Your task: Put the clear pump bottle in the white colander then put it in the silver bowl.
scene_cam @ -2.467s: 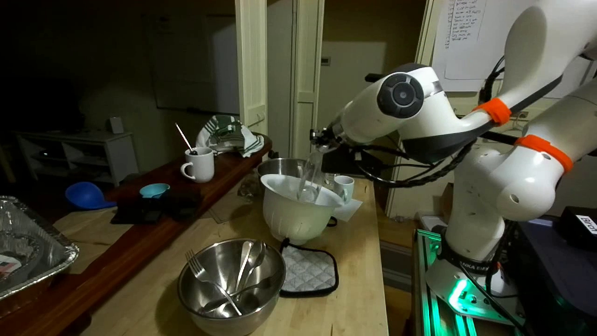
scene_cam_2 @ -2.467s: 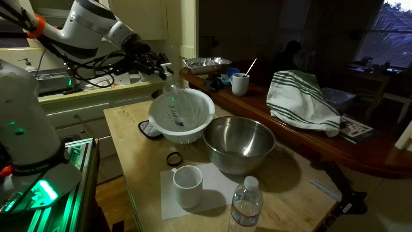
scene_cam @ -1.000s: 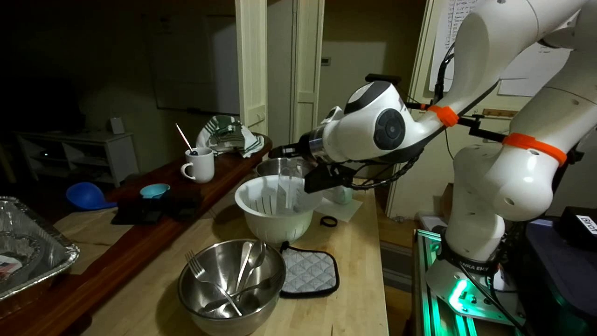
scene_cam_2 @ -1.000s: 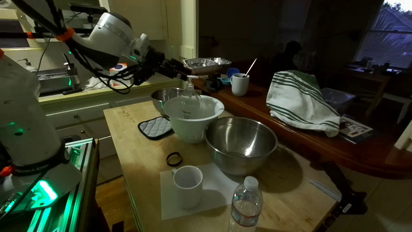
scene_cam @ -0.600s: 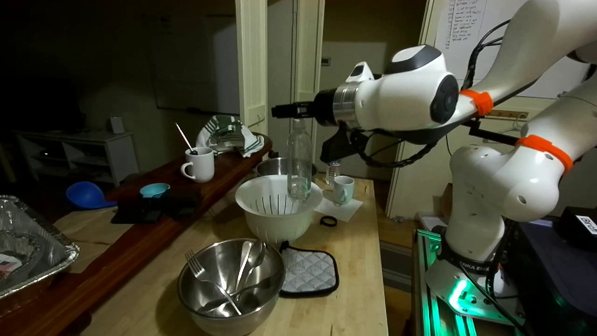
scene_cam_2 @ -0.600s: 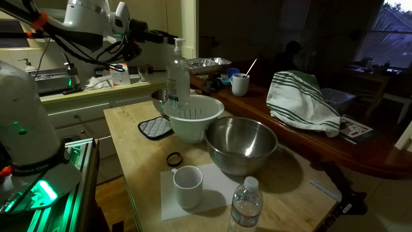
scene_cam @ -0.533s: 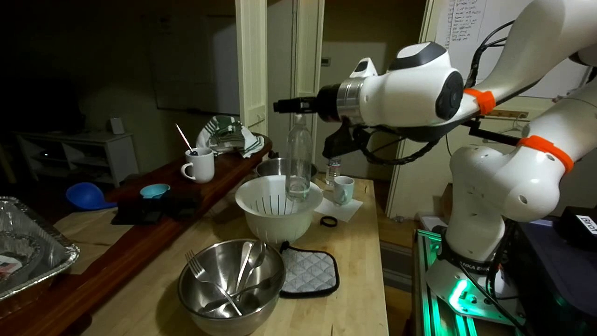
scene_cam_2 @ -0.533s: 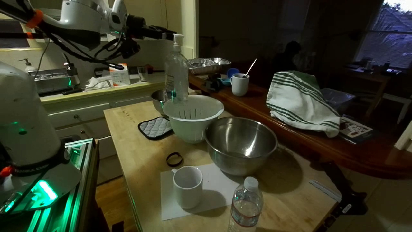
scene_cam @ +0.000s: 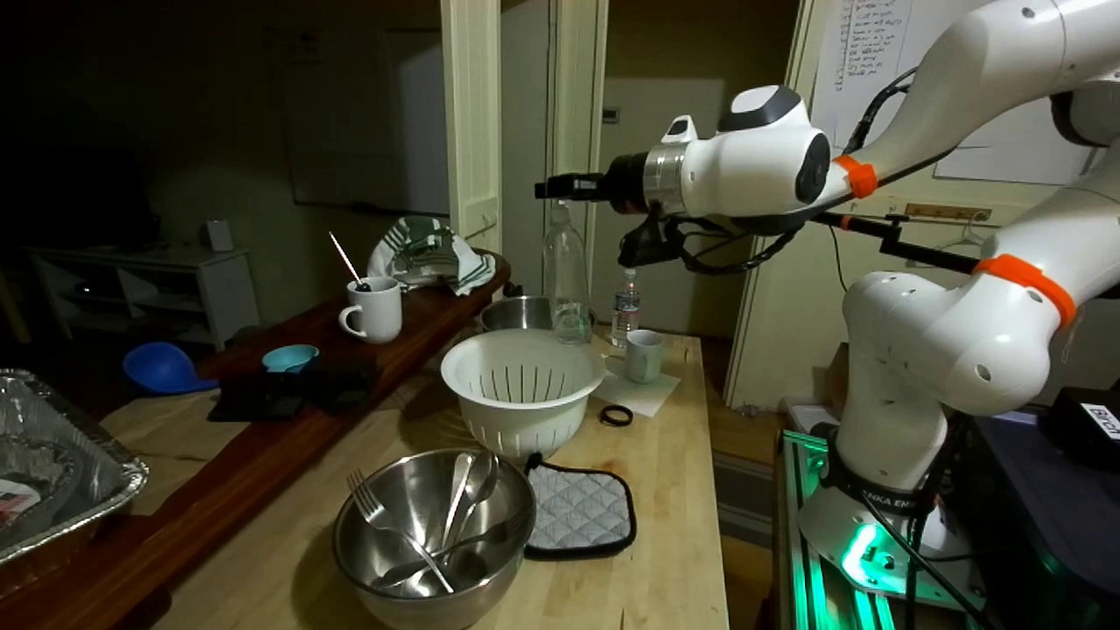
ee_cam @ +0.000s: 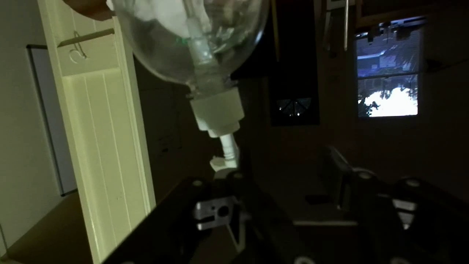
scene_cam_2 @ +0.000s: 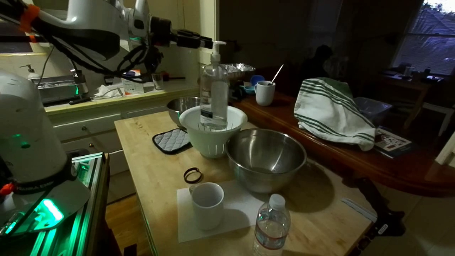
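Fingers (ee_cam: 339, 172) stand apart, pump head (ee_cam: 229, 148) beside one; your clear pump bottle (scene_cam_2: 214, 92) has risen from the white colander (scene_cam_2: 213, 145). Check support: silver bowl (scene_cam_2: 259, 183) likely follows.

The clear pump bottle (scene_cam: 567, 267) was seen just beneath the gripper (scene_cam: 544, 189), its base against the far rim of the white colander (scene_cam: 525, 429). Behind, the silver bowl (scene_cam: 514, 313) was partly hidden; cutlery (scene_cam: 374, 510) was held in a nearer bowl (scene_cam: 464, 605).

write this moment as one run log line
clear pump bottle: upright, base near rim of white colander | gripper: at bottle's top, grip unclear | silver bowl: no bottle inside
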Robot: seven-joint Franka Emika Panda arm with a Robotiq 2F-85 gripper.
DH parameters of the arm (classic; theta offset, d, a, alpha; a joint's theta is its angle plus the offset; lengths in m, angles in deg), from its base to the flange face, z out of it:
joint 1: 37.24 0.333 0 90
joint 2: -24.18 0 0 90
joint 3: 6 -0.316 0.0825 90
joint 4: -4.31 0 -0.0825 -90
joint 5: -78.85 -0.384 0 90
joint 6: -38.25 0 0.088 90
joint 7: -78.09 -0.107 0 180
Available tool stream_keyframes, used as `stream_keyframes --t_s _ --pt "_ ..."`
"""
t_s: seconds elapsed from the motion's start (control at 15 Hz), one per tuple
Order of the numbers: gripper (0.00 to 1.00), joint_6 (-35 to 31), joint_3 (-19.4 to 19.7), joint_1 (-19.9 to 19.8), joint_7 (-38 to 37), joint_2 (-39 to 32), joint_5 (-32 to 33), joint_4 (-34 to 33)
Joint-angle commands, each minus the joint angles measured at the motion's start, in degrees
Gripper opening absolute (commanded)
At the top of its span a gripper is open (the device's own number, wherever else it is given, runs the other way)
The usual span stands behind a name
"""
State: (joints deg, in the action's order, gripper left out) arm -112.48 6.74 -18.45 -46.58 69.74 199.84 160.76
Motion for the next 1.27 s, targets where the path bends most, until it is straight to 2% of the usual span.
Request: stream_keyframes --t_s 0.0,0.13,0.27,0.47,0.8,0.87,0.93,1.0,1.07,1.2 --pt "0.19 -3.31 5.09 7.05 -7.37 -12.32 7.90 -7.50" --pt "0.04 -3.43 6.11 10.59 -8.78 -16.04 8.78 -9.67" --pt "0.00 -2.43 5.98 12.74 -9.23 -17.76 8.42 -10.11" --pt "0.00 -2.35 5.73 15.62 -11.01 -20.40 8.42 -10.65" --pt "0.00 -6.75 7.11 19.84 -11.28 -24.96 10.22 -12.90" --pt "0.05 -8.96 7.62 20.67 -11.26 -25.56 10.97 -13.57" --pt "0.27 -10.45 8.32 21.44 -12.14 -26.34 12.01 -14.33" --pt "0.29 -11.62 8.99 22.12 -13.10 -26.35 13.24 -14.91" --pt "0.05 -8.17 7.09 20.51 -9.19 -24.28 9.44 -12.45" --pt "0.18 -9.46 7.96 21.34 -9.95 -25.09 10.57 -13.51"
